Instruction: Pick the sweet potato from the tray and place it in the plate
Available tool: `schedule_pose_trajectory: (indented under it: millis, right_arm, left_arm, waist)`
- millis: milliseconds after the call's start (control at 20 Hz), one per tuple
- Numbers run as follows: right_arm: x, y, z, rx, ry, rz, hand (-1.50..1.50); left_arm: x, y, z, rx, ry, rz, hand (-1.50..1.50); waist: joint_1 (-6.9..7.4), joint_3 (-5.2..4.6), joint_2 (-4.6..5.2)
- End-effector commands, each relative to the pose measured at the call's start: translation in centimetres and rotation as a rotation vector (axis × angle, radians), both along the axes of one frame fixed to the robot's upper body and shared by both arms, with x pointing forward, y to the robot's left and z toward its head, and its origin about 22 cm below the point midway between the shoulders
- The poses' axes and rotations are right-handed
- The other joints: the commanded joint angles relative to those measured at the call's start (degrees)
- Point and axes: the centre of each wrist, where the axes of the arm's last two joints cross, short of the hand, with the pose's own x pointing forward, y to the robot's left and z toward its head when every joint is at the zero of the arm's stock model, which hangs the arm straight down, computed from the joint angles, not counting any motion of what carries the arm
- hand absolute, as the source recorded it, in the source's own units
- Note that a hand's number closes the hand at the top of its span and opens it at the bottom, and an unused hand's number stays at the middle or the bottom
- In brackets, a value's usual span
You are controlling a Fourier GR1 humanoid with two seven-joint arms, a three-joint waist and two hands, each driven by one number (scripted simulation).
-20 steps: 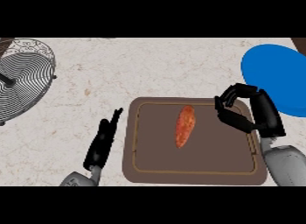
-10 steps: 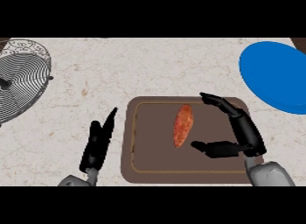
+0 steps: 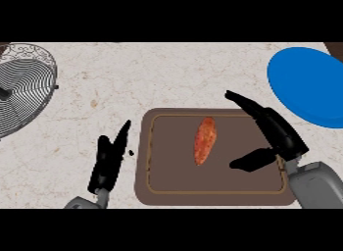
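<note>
The sweet potato [image 3: 205,140] lies untouched in the middle of the tray [image 3: 218,189]. At its three o'clock, the right hand [image 3: 279,135] is spread open, so this looks like the reach. Next it likely needs to close round the potato, then carry it to the plate [image 3: 312,88] at one o'clock. The left hand [image 3: 109,159] rests open at nine o'clock.

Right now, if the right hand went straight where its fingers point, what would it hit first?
Probably the sweet potato: the right hand's open grip points left across the tray, straight at it.
</note>
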Motion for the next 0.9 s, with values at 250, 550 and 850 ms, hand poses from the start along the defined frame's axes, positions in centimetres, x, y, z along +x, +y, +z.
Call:
schedule_pose_trajectory:
  millis: [250, 550, 850]
  right_arm:
    - [1.5, 2.8, 3.0, -0.295, 0.254, 0.101, -1.5]
    - [1.4, 4.1, 1.7, -0.326, 0.335, 0.117, -1.5]
    - [2.6, 4.6, 2.3, -0.331, 0.339, 0.103, -1.5]
  left_arm:
    - [2.0, 5.3, 1.9, 0.122, -0.118, 0.152, 0.0]
    - [2.1, 6.5, 2.9, 0.137, -0.126, 0.156, 0.0]
    - [1.1, 7.2, 2.1, 0.134, -0.124, 0.165, 0.0]
  waist:
    - [0.56, 0.86, -0.25]
    - [0.29, 1.0, -0.28]
    - [0.67, 1.0, -0.19]
